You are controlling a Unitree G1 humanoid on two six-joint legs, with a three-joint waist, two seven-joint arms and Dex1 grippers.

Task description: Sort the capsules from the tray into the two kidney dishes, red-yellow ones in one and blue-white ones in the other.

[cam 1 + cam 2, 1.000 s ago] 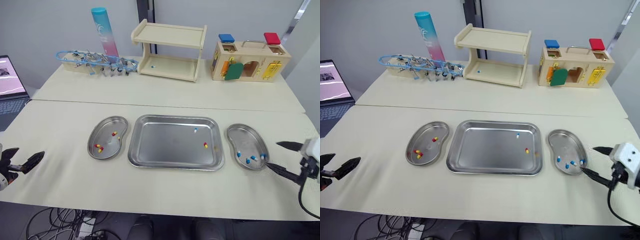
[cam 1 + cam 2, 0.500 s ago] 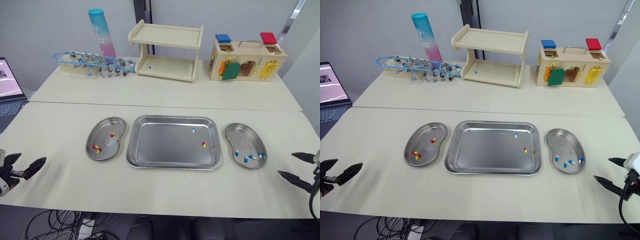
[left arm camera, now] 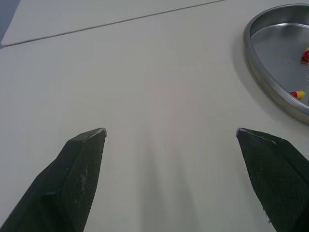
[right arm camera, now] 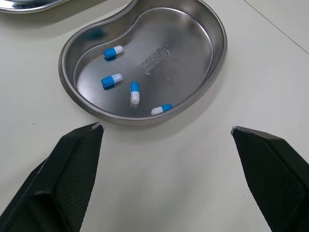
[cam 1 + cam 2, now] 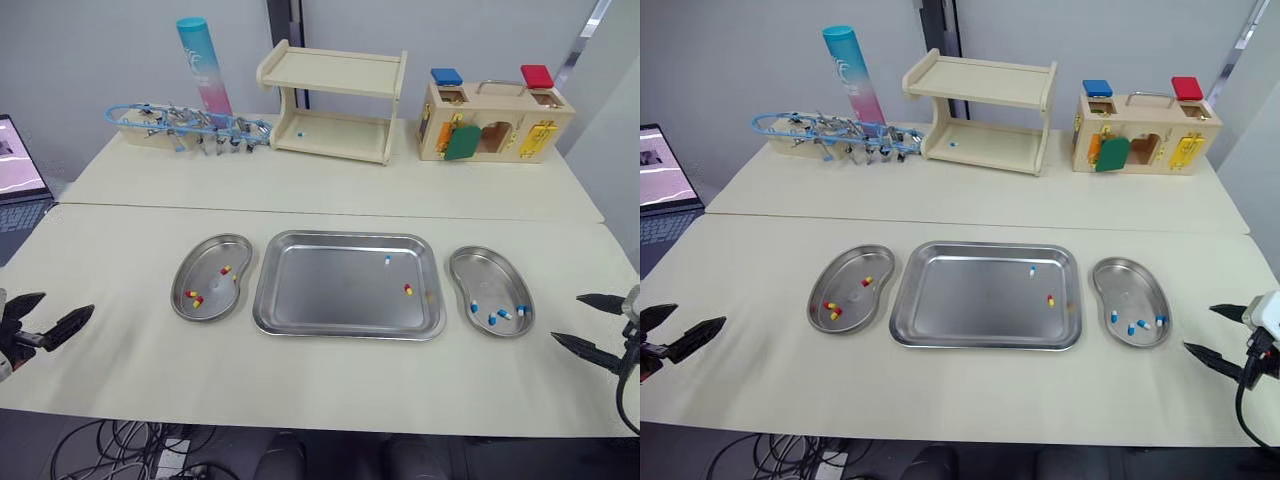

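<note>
The steel tray (image 5: 320, 295) lies mid-table and holds one blue-white capsule (image 5: 387, 260) and one red-yellow capsule (image 5: 407, 290). To its left, a kidney dish (image 5: 215, 255) contains three red-yellow capsules (image 5: 194, 297). The kidney dish on the right (image 5: 480, 272) contains several blue-white capsules (image 4: 112, 80). My left gripper (image 5: 68, 302) hovers open and empty over the table's front left, well left of the left dish (image 3: 270, 43). My right gripper (image 5: 566, 318) is open and empty, just right of the right dish (image 4: 183, 43).
Along the back stand a blue-pink tube (image 5: 198, 55), a blue rack of clips (image 5: 185, 125), a wooden shelf (image 5: 335, 100) and a wooden latch box (image 5: 495, 115). A laptop (image 5: 18, 170) sits off the left edge.
My right gripper has drawn back to the right, away from the right dish's rim, staying open. The camera view shifted slightly. The left gripper has barely moved.
</note>
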